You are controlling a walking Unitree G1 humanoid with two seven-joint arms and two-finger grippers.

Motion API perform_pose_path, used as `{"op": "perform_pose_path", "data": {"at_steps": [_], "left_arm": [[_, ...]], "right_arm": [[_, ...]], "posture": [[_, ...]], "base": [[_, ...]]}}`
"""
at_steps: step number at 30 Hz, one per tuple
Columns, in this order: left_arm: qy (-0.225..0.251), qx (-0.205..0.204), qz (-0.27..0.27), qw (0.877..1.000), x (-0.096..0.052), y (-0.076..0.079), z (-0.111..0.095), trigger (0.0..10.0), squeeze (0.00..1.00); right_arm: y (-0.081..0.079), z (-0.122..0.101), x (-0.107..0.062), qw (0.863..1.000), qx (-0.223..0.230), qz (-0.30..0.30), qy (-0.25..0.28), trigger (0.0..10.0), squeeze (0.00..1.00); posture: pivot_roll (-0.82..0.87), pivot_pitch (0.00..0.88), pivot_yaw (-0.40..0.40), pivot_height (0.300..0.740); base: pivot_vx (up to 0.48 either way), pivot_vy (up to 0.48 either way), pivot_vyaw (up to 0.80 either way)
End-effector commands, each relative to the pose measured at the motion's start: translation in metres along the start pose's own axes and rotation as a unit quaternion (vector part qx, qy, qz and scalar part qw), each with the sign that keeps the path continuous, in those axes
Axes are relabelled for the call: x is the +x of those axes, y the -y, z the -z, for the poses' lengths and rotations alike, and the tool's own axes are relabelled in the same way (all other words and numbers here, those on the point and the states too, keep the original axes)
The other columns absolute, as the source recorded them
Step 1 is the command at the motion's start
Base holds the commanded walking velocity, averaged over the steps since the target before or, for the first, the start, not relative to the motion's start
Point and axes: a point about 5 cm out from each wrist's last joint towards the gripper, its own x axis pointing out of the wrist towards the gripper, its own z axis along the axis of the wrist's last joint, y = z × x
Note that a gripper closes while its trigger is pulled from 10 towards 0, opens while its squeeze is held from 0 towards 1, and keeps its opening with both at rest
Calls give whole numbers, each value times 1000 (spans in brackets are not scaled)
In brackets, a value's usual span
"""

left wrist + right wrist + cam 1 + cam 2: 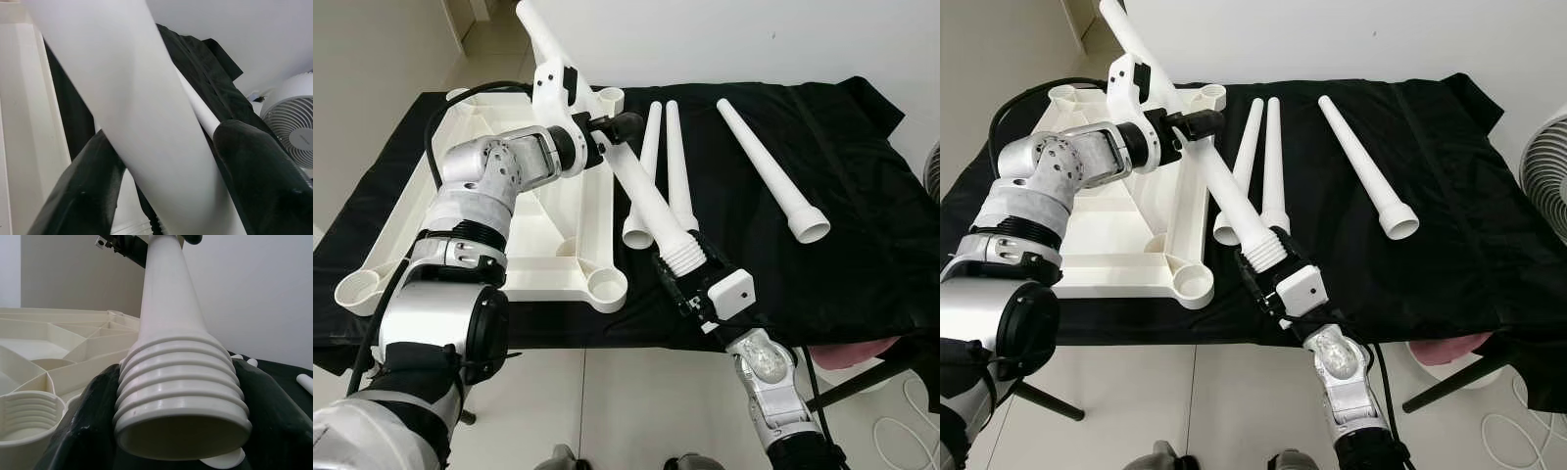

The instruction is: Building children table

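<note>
A long white tapered table leg (641,191) slants over the black cloth, held by both grippers. My right gripper (680,266) is shut on its threaded wide end (181,396), near the table's front edge. My left gripper (607,129) is shut around its upper shaft (132,122), above the overturned white tabletop (543,211). The tabletop lies upside down on the left, ribs up, with round threaded sockets (606,286) at its corners. Two more legs (664,166) lie side by side in the middle, and a third leg (771,171) lies to the right.
A black cloth (862,225) covers the work table. A white fan (1547,166) stands off the table's right side. A pink thing (1445,348) sits on the pale tiled floor below the front right edge. A black cable (440,122) loops over the tabletop's far left.
</note>
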Motion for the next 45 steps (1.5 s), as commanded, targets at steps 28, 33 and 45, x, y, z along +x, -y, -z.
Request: {"op": "perform_pose_path", "data": {"at_steps": [28, 33, 45], "left_arm": [[27, -11, 91, 995, -2, 22, -20, 10000, 0], [28, 5, 102, 994, -3, 32, -19, 10000, 0], [37, 50, 135, 989, -9, 64, -12, 10000, 0]], "right_arm": [[14, -9, 17, 992, 117, 23, -30, 10000, 1000], [16, -15, 27, 989, 137, 11, -53, 10000, 1000], [25, -36, 48, 980, 143, -77, -113, 10000, 0]], "posture": [[-161, 57, 103, 740], [-163, 60, 99, 740], [-159, 62, 97, 740]], "base": [[0, 0, 0], [0, 0, 0], [0, 0, 0]]}}
